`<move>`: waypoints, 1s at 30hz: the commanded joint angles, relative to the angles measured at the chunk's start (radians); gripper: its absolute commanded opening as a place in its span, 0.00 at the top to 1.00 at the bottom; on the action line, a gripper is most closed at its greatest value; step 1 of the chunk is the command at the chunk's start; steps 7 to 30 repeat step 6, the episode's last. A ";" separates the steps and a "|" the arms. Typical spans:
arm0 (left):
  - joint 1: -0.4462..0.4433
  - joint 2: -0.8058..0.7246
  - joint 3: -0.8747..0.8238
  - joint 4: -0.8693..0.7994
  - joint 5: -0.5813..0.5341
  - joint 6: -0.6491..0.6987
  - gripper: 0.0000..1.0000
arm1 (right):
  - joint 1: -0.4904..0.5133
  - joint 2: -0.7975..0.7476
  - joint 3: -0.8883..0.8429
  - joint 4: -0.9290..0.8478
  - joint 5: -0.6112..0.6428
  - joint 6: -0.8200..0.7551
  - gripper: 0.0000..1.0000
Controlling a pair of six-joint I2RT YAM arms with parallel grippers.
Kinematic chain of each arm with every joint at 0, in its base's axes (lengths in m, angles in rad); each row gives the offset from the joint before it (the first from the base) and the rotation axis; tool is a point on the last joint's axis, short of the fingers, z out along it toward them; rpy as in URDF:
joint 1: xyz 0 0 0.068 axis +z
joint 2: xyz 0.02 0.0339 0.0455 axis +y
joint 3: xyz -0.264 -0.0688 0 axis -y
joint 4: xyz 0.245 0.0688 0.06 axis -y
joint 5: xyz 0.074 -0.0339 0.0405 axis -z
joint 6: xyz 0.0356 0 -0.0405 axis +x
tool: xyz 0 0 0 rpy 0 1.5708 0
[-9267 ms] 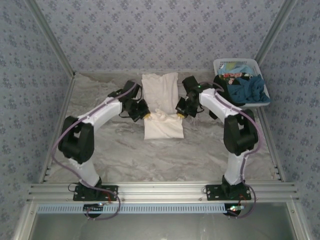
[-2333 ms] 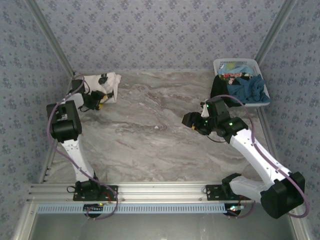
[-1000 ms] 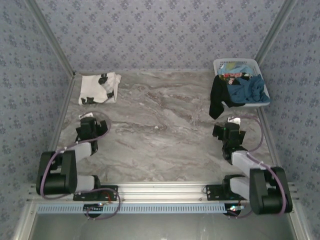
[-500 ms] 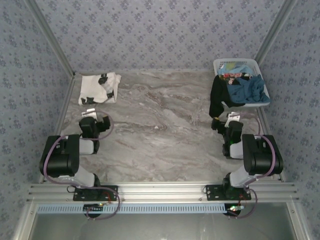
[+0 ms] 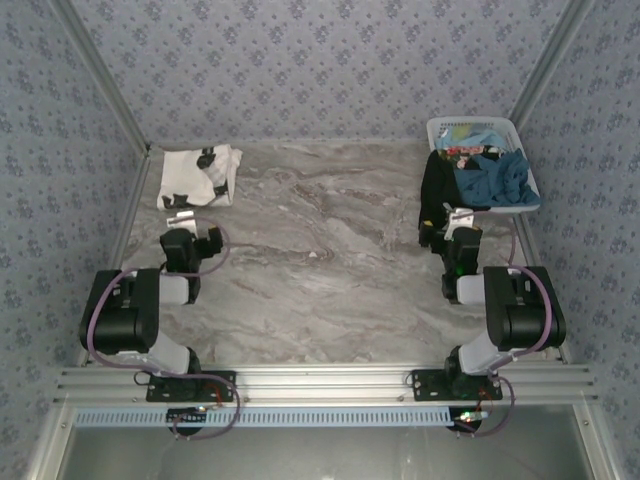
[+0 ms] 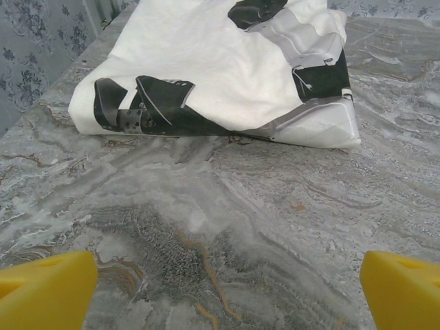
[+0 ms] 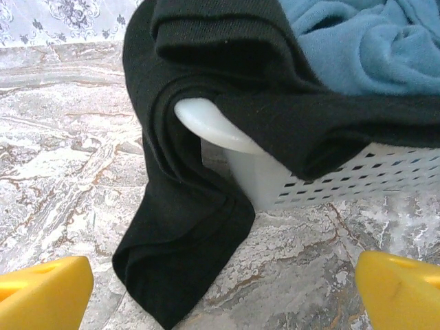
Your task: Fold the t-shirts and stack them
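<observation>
Over on the left, the left gripper [image 5: 187, 224] is hovering low over the marble table [image 5: 320, 270] with its jaws spread wide and nothing between them. Its yellow fingertips [image 6: 42, 289] are sitting far apart at the bottom corners of the wrist view. Straight ahead of it, at twelve o'clock, the off-white t-shirt [image 5: 198, 176] is lying folded flat in the table's far-left corner. Its black printed marks are facing up, and bare marble is showing between it and the fingers.

Moving across to the right, the right gripper [image 5: 449, 224] is also gaping open and holding nothing, and it is pointing toward the far-right corner. At about twelve o'clock from it, the black t-shirt [image 7: 185, 206] is hanging over the rounded corner of the white basket [image 5: 470, 125], its loose end trailing down onto the table close in front of the fingers. At roughly one o'clock, the teal-blue t-shirt [image 7: 357, 48] is lying bunched inside the basket, behind and partly on top of the black one.
</observation>
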 commanded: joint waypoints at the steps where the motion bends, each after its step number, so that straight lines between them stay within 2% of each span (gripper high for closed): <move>1: -0.002 -0.003 0.021 0.002 -0.007 0.019 0.02 | 0.027 0.000 -0.019 0.033 0.056 -0.036 0.00; 5: -0.002 -0.002 0.021 0.002 -0.007 0.018 0.02 | 0.018 0.000 -0.002 -0.005 0.013 -0.041 0.00; 30: -0.001 -0.001 0.021 0.001 -0.006 0.017 0.02 | 0.020 0.000 -0.008 0.002 0.018 -0.042 0.00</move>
